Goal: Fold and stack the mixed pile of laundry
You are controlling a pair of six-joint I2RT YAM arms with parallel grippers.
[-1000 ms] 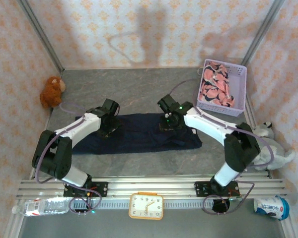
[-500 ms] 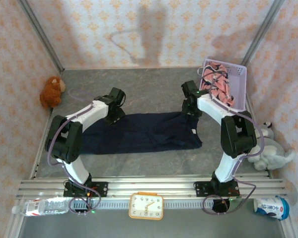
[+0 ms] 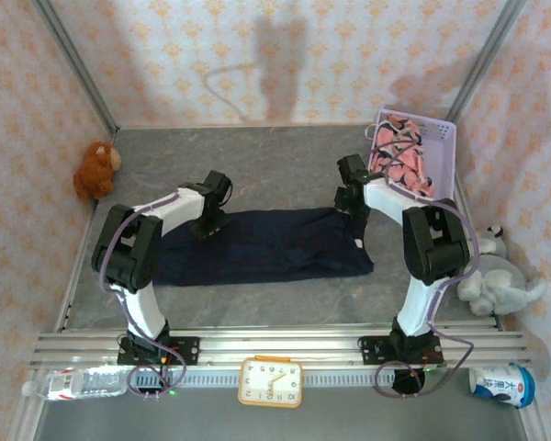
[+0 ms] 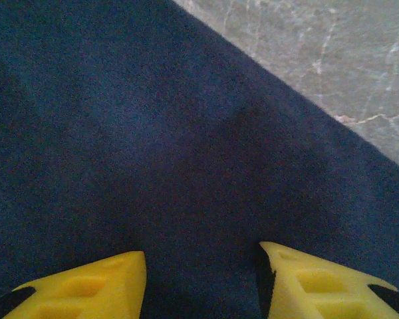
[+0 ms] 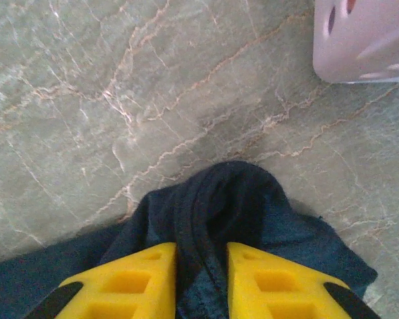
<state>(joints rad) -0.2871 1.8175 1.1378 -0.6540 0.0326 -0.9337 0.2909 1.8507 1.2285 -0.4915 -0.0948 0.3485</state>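
Marble table (image 3: pixel 257 165), navy garment (image 3: pixel 275 243) lies 9-to-3; right gripper (image 5: pixel 201 251) pinches its 2 o'clock corner, left gripper (image 4: pixel 203 258) half-open, empty, at 10

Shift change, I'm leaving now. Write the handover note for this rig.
Left gripper: open, low over the far left edge of the navy garment.
Right gripper: shut on a bunched fold at that garment's far right corner.
Navy garment lies spread flat between the arms; pink garment sits in the basket.
Done: navy laid out.
Left: fold it, fetch and fold the pink one, stack both.
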